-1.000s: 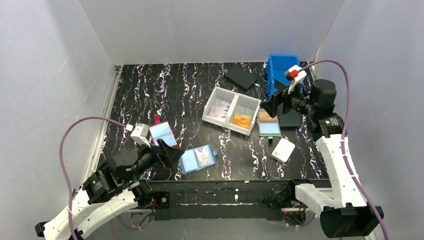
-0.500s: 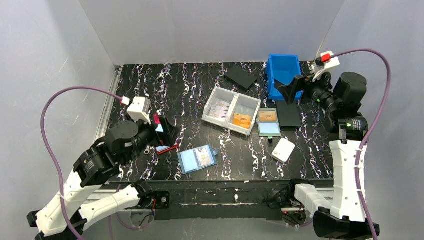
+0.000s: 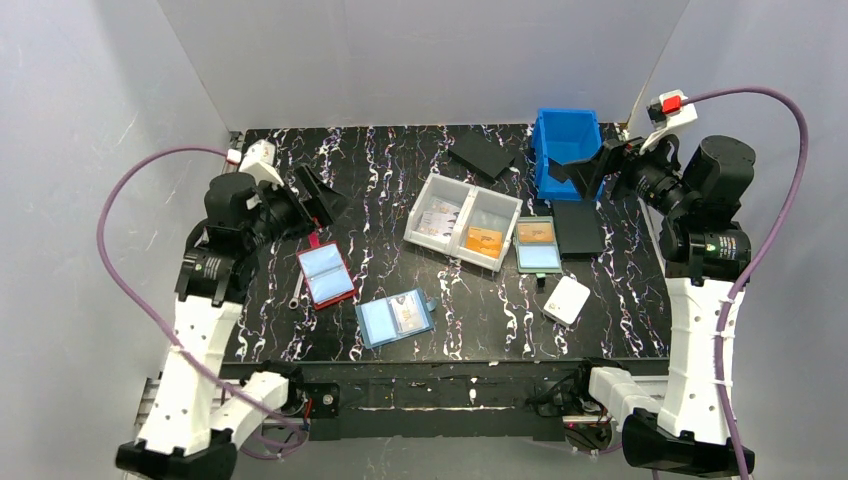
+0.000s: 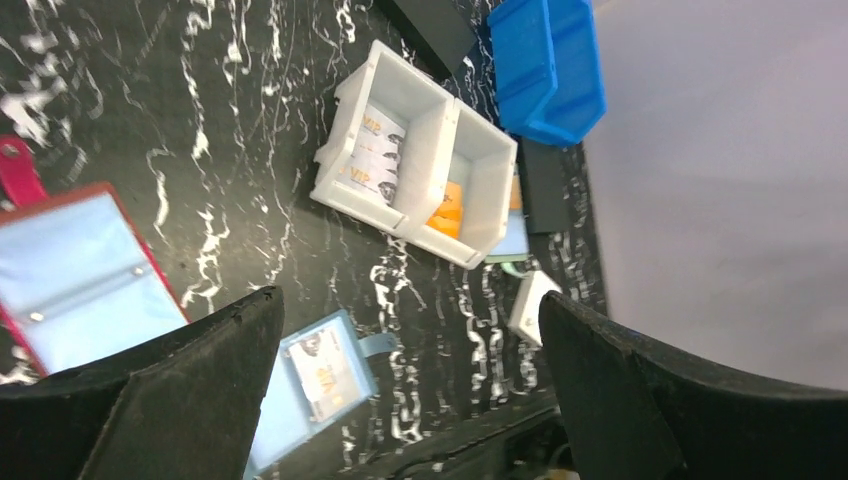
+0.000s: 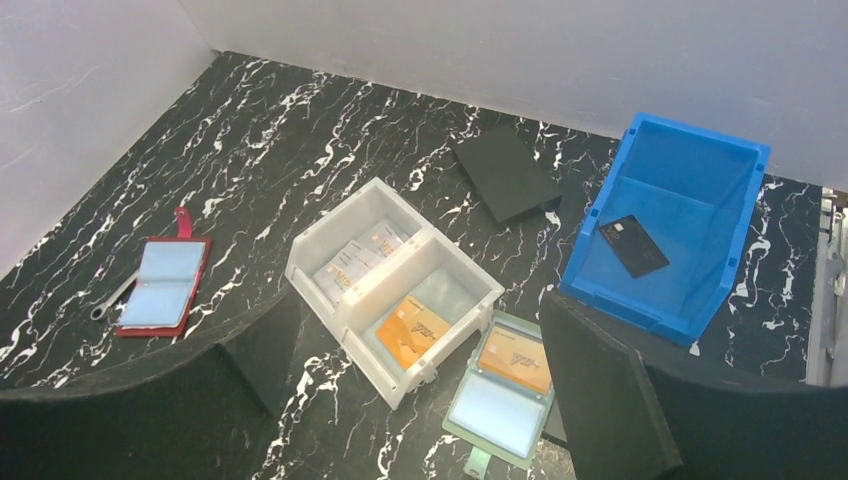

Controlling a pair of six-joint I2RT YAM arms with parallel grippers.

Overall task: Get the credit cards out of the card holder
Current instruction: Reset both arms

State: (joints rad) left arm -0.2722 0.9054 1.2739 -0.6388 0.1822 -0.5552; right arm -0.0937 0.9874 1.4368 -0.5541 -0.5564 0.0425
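The card holder (image 3: 381, 322) is a light-blue bifold lying open near the table's front edge, its tab pointing right. One pale printed credit card (image 3: 408, 314) sits in its right panel. The holder (image 4: 290, 410) and card (image 4: 322, 365) also show in the left wrist view, partly behind my left finger. My left gripper (image 3: 318, 196) is open and empty, raised at the back left, far from the holder; its wrist view (image 4: 408, 300) shows the jaws wide apart. My right gripper (image 3: 585, 172) is open and empty, raised by the blue bin (image 3: 565, 150); its wrist view (image 5: 418, 300) shows nothing held.
A red-edged holder (image 3: 326, 274) lies flat at the left. A white two-compartment tray (image 3: 465, 218) holds pale cards (image 3: 437, 220) and an orange card (image 3: 484, 240). A teal holder with an orange card (image 3: 538, 245), a white box (image 3: 566, 299) and black panels (image 3: 482, 155) lie to the right.
My left arm has risen and swung from the front left to the back left, leaving the red-edged holder flat. My right arm has lifted back toward the right wall.
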